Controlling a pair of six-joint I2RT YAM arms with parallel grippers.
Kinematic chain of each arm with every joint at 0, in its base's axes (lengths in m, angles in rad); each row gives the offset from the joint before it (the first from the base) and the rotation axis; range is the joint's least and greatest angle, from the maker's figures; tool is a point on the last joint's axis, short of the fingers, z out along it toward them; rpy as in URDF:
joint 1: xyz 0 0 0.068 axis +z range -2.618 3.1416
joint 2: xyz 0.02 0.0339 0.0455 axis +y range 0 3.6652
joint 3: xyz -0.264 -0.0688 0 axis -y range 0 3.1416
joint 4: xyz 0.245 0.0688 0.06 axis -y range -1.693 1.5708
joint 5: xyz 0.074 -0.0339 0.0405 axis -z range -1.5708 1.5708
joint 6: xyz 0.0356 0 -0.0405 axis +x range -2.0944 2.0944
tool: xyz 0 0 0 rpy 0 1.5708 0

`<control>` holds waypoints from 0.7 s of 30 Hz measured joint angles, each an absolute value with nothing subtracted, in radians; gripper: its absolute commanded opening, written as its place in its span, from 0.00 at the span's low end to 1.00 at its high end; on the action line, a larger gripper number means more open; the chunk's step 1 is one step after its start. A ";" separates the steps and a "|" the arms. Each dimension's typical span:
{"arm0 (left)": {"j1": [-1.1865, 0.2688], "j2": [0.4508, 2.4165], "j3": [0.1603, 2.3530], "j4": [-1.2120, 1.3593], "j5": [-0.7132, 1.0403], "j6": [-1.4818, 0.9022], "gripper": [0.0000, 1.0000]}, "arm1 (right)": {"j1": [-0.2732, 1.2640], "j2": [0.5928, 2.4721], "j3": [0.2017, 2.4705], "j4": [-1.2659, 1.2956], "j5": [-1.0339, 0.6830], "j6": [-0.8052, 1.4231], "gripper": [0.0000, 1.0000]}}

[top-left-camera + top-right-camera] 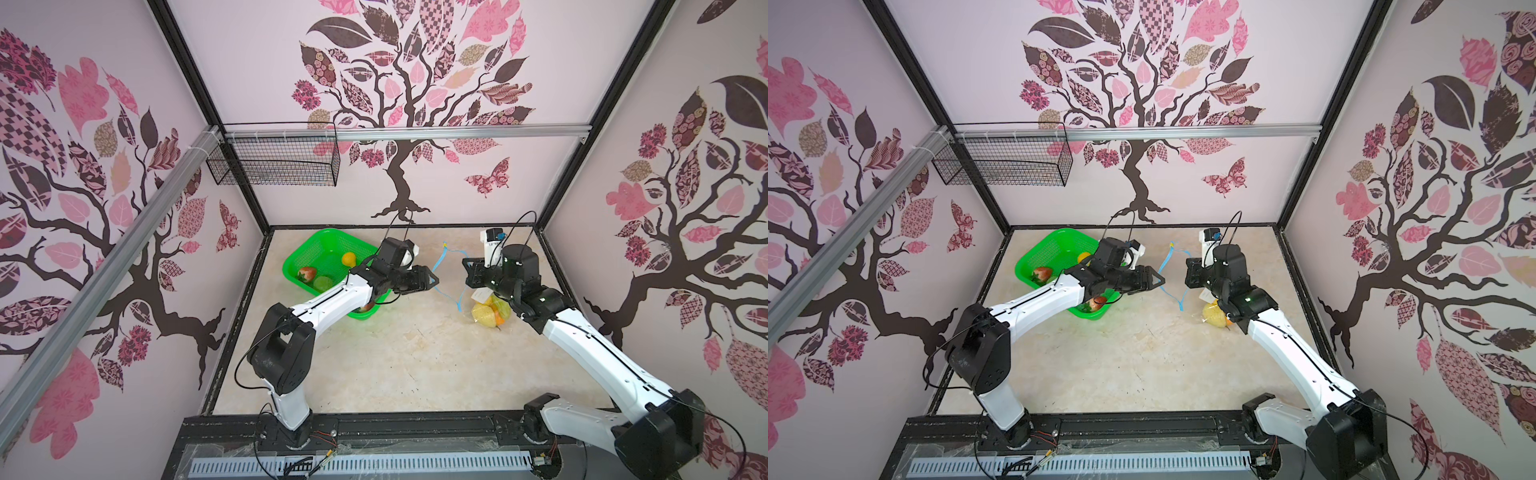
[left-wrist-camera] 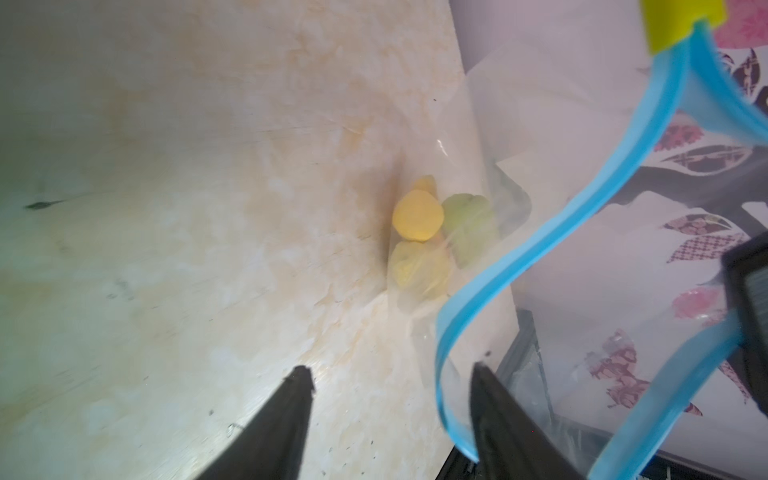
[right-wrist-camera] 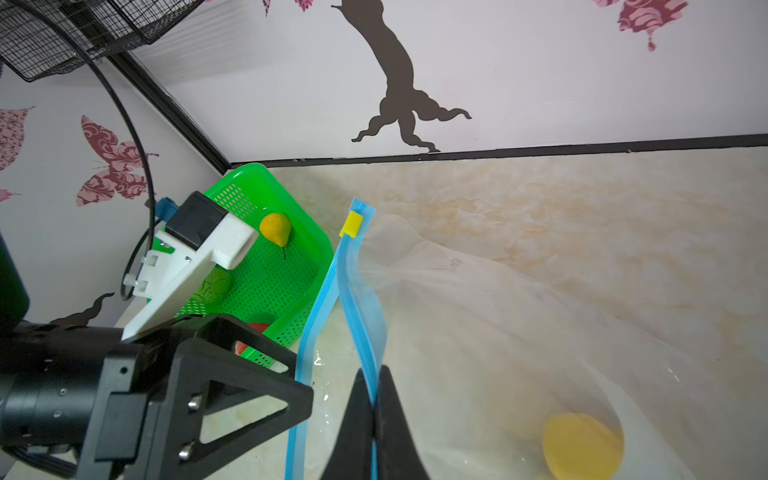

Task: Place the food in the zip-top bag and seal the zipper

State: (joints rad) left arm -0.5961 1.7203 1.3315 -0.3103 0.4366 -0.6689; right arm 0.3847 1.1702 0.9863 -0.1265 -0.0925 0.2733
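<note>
Bagging looks half done to me: my right claw (image 3: 373,374) is clamped on one lip of the zipper (image 3: 361,316), holding the zip-top bag (image 3: 498,311) up at about 2 o'clock on the bench (image 1: 395,353), with a lemon (image 2: 417,220) and a pear (image 2: 469,224) inside. My left claw (image 2: 390,370) stands open and empty just beside the other lip. A strawberry (image 1: 306,273) and more food wait in the green basket (image 1: 320,233) at 10 o'clock, so next I should fetch one and drop it in; the slider (image 3: 351,224) comes last.
</note>
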 measured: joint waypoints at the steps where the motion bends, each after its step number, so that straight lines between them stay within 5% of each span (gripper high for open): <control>1: -0.575 1.694 1.319 -0.327 0.424 -0.659 0.98 | 0.385 1.177 0.986 -0.122 -0.099 0.274 0.00; 10: -0.409 1.555 1.275 -0.388 0.255 -0.566 0.98 | 0.385 1.204 0.986 -0.102 -0.101 0.276 0.00; 21: -0.437 1.934 1.496 -0.525 0.207 -0.392 0.96 | 0.382 1.206 0.972 -0.086 -0.101 0.262 0.00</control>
State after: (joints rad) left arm -0.4370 1.9335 1.4960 -0.5255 0.2066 -0.3920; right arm 0.3817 1.2064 0.9722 -0.0860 -0.1013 0.2623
